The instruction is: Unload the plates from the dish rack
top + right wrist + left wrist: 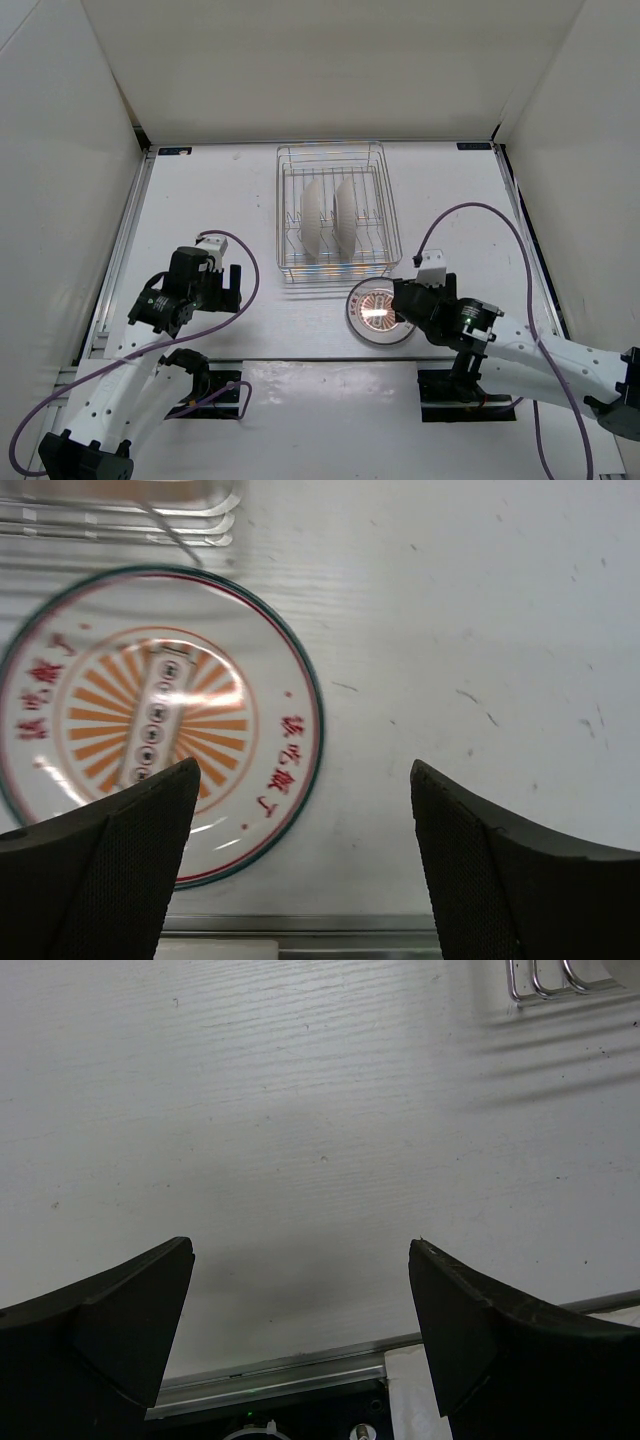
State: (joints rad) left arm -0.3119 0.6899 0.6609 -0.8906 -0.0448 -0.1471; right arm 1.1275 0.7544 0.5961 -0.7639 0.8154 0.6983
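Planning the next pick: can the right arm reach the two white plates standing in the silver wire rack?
Probably yes: the right gripper is open and empty, and the rack just ahead is open on top.

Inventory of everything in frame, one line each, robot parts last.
dish rack: one, silver wire, far centre of the table
racked plates: two, white undersides showing, standing on edge in the rack
flat plate: one, dark-rimmed white with orange sunburst centre, lying on the table just in front of the rack
table: one, white
cables: two, purple, one looping from each arm
left gripper: one, black, open, over bare table left of the rack
right gripper: one, black, open, at the flat plate's right edge, holding nothing
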